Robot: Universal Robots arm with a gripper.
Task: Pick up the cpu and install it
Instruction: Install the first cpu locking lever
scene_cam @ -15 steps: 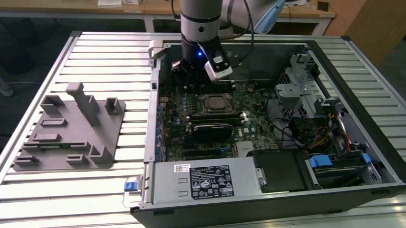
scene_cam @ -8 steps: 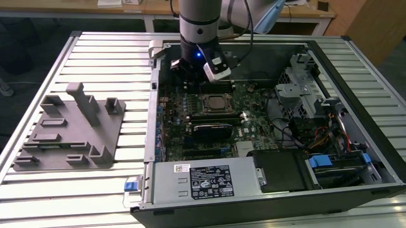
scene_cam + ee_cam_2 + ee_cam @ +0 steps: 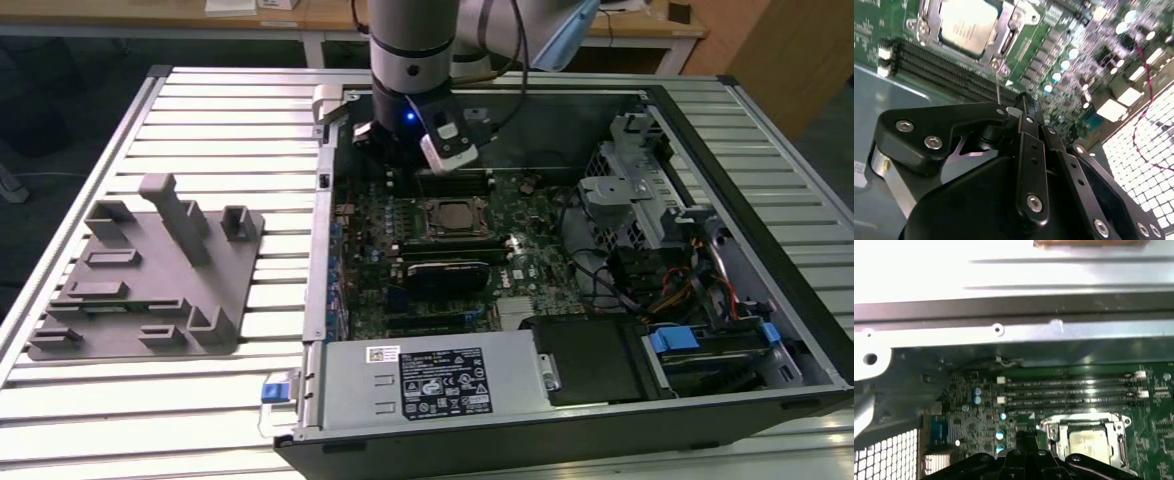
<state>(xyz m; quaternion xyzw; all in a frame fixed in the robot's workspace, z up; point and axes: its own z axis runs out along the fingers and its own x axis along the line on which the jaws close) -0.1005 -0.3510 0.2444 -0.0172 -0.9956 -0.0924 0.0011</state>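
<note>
The silvery-grey square cpu (image 3: 966, 27) sits seated in its metal socket frame (image 3: 1004, 42) on the green motherboard (image 3: 1064, 30), beyond the black gripper (image 3: 1024, 107), fingers together

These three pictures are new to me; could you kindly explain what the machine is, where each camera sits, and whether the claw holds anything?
It is a robot arm reaching into an open computer case on a slatted table. The exterior view looks on from outside; both wrist views ride on the arm. The cpu sits in its socket on the green board, also seen in both wrist views. The black claw hangs over the board beside the cpu, shut and holding nothing. A grey fixture plate lies at the exterior view's left.
</note>
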